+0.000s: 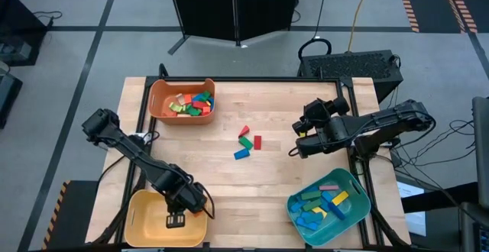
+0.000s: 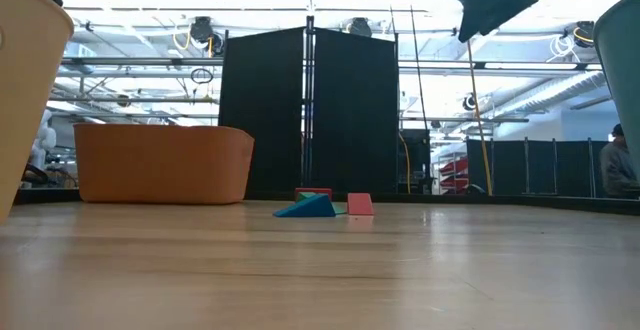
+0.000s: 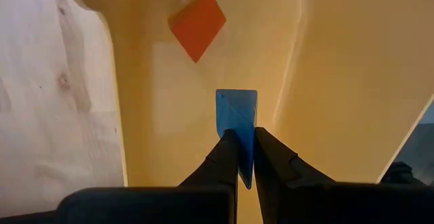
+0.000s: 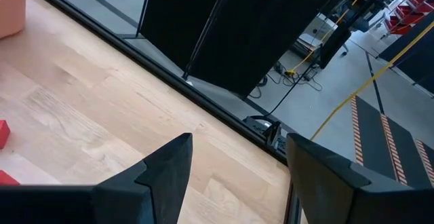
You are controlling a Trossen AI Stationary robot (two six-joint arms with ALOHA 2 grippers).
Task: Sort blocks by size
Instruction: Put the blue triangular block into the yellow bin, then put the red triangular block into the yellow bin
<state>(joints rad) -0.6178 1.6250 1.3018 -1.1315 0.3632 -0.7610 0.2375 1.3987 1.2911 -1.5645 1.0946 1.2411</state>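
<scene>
Wooden table [image 1: 260,183] fills the high view. At lower left, the left gripper [image 3: 245,149] hangs over the yellow bin [image 1: 141,214], pinching a blue block [image 3: 237,115]; an orange block [image 3: 197,24] lies inside. Upper left, the orange bin [image 1: 160,111] holds mixed blocks [image 1: 192,104]. Centre: loose blocks [image 1: 247,143]. At right, the right gripper [image 4: 237,173] hovers spread above bare wood. Lower right, the teal bin [image 1: 359,198] holds blocks.

A lab or industrial workshop: a wooden table [image 1: 267,183] in a black metal frame stands on grey floor marked with black tape lines and orange-striped hazard strips [image 1: 407,4]. Black partition panels [image 2: 308,110] stand behind it, cables [image 1: 359,11] trail over the floor, and exposed pipes and ducts [image 2: 140,65] run under the ceiling
</scene>
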